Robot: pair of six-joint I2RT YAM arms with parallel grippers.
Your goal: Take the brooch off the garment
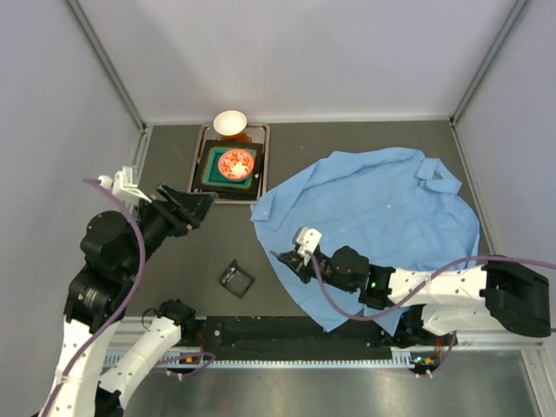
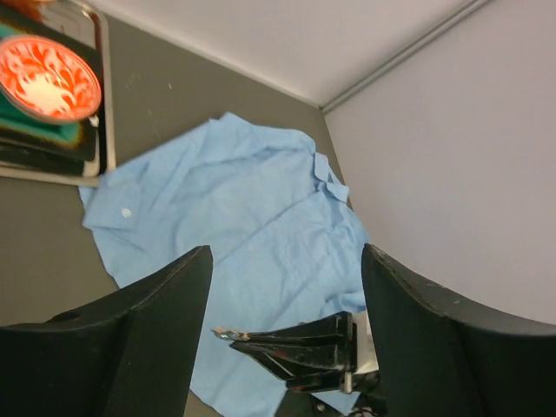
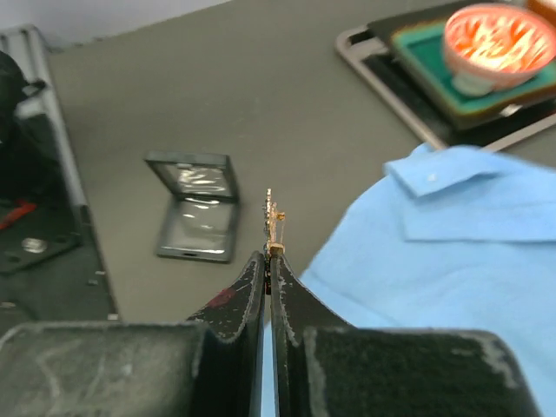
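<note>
Brooch (image 3: pixel 273 215): a tiny gold-toned piece standing up from the tips of the right gripper (image 3: pixel 271 259). In the right wrist view it shows against bare table and is clear of the cloth.
Right gripper fingers: pressed tight together, nipping the brooch by its lower end.
Right gripper position: well above the near-left edge of the garment (image 1: pixel 382 208), pointing left toward the box (image 1: pixel 235 278).
Garment: a light blue shirt, spread out and wrinkled over the right half of the table (image 1: pixel 347 139), collar toward the far right. A flap with a white button lies just right of the brooch in the wrist view. The far-left corner comes close to the tray (image 1: pixel 264 165).
Box: small, dark and square, lid open, on the table just left of the right gripper's tips and apart from the shirt.
Left gripper (image 1: pixel 201 201): fingers spread wide with nothing between them. It is raised over the left side of the table beside the tray, facing the shirt.
Tray: at the far edge, holding a green block with a red-patterned bowl (image 1: pixel 234 162) on it.
White bowl (image 1: pixel 230 123): at the tray's far end.
</note>
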